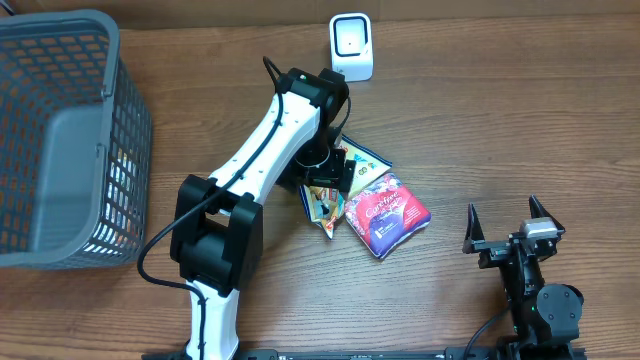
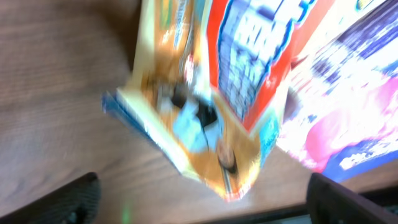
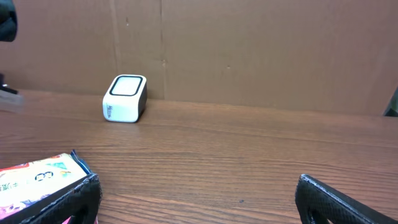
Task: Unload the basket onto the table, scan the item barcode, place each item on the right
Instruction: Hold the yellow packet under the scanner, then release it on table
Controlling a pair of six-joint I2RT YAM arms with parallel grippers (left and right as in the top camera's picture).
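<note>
The left tool (image 2: 202, 190) hangs with its fingers spread wide, holding nothing, directly over the yellow packet (image 2: 186, 130). That packet lies flat on the worktop (image 1: 500, 110) at mid-table, its edge touching or overlapping a pink packet (image 1: 387, 213) beside it. Judging from this, the step in hand is letting go of the yellow packet and moving away. To pick it up again well, the fingers should drop on either side of one free edge, away from the pink neighbour, and pinch a seam rather than the printed face, so that no code gets covered. No barcode shows in any view, so the packet probably needs turning once lifted, then its coded side presented squarely to the white scanner (image 1: 351, 45) at the far edge. The right tool (image 1: 510, 235) rests well apart, also spread and empty. A grey basket (image 1: 60, 150) stands at the left. The printing on the yellow packet is too blurred or too small to read.
</note>
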